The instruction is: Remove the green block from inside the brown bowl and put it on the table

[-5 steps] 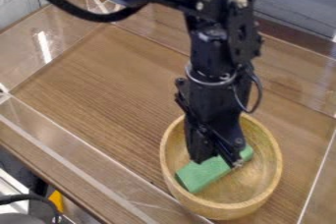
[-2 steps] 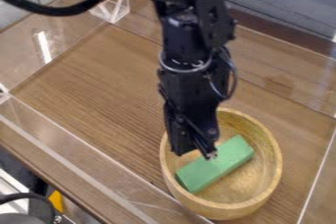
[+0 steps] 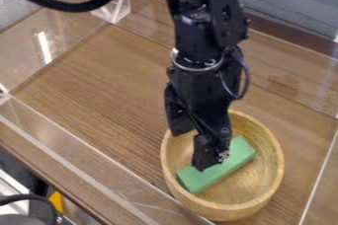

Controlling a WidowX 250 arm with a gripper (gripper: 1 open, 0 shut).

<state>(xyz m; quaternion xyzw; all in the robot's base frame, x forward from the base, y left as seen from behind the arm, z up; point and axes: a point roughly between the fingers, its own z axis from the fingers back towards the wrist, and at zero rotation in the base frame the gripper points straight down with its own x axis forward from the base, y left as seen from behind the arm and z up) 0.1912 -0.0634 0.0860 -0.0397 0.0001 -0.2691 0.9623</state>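
**Block still in bowl, fingers spread above it**

Camera view, only 1 view: your gripper (image 3: 199, 142) points straight down into the brown bowl (image 3: 264, 182), fingers spread wide, holding nothing. The green block (image 3: 224, 166) lies flat on the bowl floor, directly below and just right of the fingers; whether a fingertip touches it, cannot tell. Its long axis runs diagonally, lower left to upper right, so you likely need to pinch across the short side. Block: flat, smooth, bright green rectangle. Bowl: round, shallow, thick-rimmed grained wood. Counter (image 3: 106, 81): wood-grain, clear plastic walls (image 3: 53, 170).
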